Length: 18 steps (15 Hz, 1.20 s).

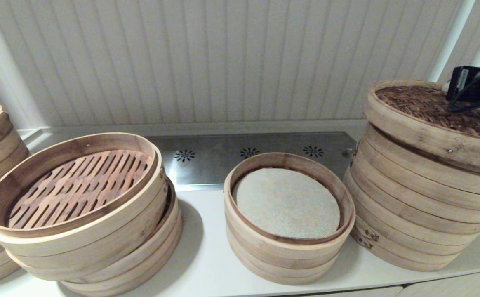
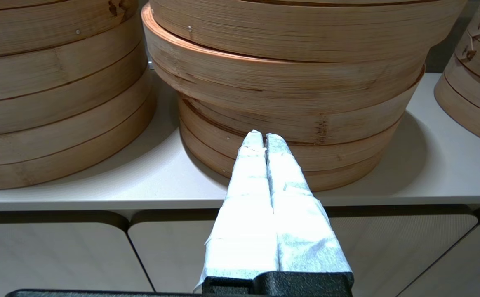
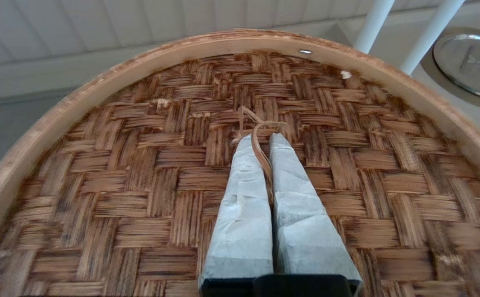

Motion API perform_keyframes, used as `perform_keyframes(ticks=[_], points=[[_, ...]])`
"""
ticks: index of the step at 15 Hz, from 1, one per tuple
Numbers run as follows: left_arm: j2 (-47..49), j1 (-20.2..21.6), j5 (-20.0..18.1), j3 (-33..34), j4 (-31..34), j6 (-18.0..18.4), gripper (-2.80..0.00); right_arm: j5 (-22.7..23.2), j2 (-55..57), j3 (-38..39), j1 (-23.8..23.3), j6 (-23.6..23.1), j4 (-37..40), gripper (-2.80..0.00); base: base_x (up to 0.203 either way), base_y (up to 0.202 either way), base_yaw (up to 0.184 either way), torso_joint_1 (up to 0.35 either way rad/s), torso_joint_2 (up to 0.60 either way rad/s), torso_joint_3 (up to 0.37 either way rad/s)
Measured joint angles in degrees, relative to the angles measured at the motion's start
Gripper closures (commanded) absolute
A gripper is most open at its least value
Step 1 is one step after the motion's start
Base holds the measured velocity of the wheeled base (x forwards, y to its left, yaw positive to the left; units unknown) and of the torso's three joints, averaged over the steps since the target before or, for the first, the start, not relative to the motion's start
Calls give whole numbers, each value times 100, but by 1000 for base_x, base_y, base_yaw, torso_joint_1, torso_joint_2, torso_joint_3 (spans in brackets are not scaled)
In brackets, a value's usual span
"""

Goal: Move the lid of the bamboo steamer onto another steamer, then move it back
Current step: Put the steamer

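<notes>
Right jaws [image 3: 263, 138] pinching lid [image 3: 240, 165] loop [image 3: 258, 142], lid atop tall steamer [image 1: 417, 206]

The bamboo steamer lid [image 1: 434, 119] sits tilted on another steamer [image 1: 413, 214], right of 2 open baskets [image 1: 289, 218].

Head view high, wrist views close (right atop lid [image 3: 240, 165])

Woven lid [image 1: 438, 113] sits tilted atop tall steamer stack [image 1: 421, 206] at right; right arm's black wrist [image 1: 473, 84] above lid.
</notes>
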Motion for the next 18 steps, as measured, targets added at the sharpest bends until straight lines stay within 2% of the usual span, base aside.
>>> perform_keyframes(ticks=[18], points=[[0, 0, 0, 0, -2, -1, 0, 210, 143, 196, -322, 35, -9, 0, 0, 0, 0, 0, 0, 0]])
